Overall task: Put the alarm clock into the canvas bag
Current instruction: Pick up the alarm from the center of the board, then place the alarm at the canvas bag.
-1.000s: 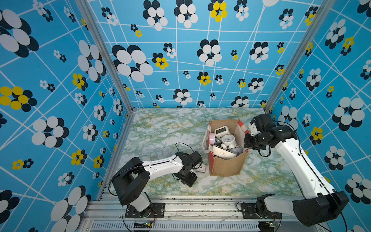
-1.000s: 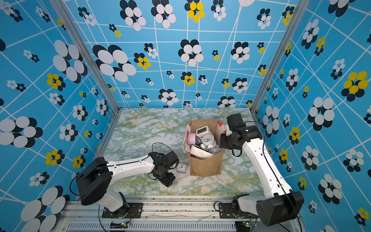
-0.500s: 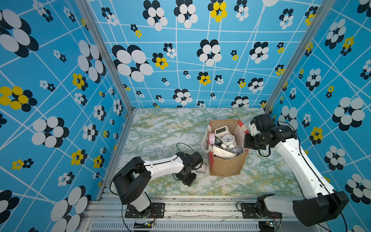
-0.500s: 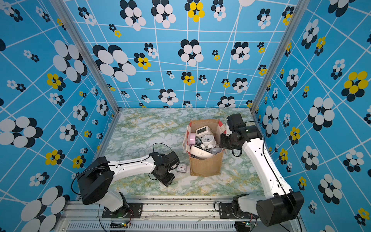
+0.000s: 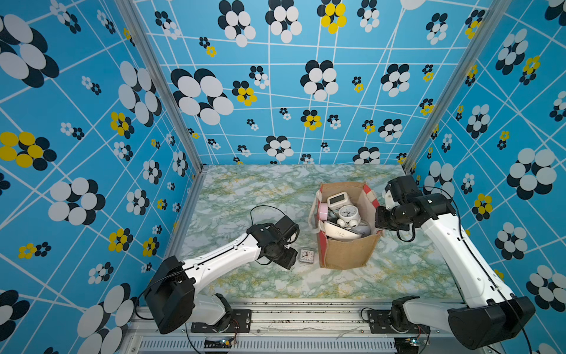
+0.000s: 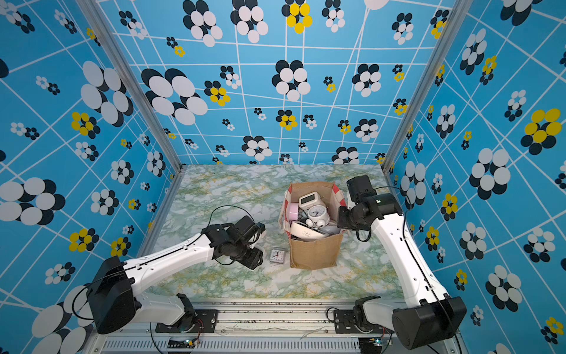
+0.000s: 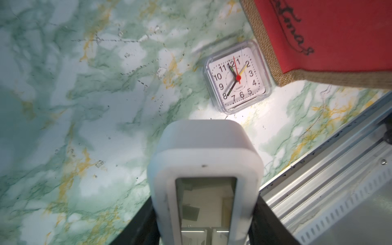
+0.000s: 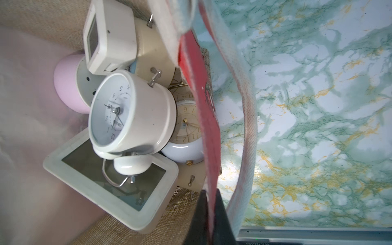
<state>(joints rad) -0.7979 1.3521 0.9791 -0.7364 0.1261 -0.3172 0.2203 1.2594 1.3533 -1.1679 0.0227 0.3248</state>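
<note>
Change: the left wrist sits slightly farther from the canvas bag point(image 5: 346, 254) than a second ago. The bag, the small square clock outside it and the right arm are unmoved.
Left arm: stretched low over the marbled table point(image 5: 245, 199), with the forearm aimed at the bag's near corner.
Left gripper point(image 5: 288, 261): jaws partway apart, clamped on the white digital alarm clock point(image 7: 204, 152), whose blank screen faces the wrist camera. That clock is off the table.
Right arm: elbow raised, wrist bent to the bag's rim.
Right gripper point(image 8: 209, 201): jaws fully closed, pinching the bag's red side panel.
Small square clock point(image 7: 237, 79): lying face up on the table, just beside the bag's near corner.
Bag contents: several clocks, with a white twin-bell clock point(image 8: 131, 110) on top.
Writing: the small square clock's dial shows numerals 1–12 and "QUARTZ". The red panel carries dark cursive script, only partly visible.
</note>
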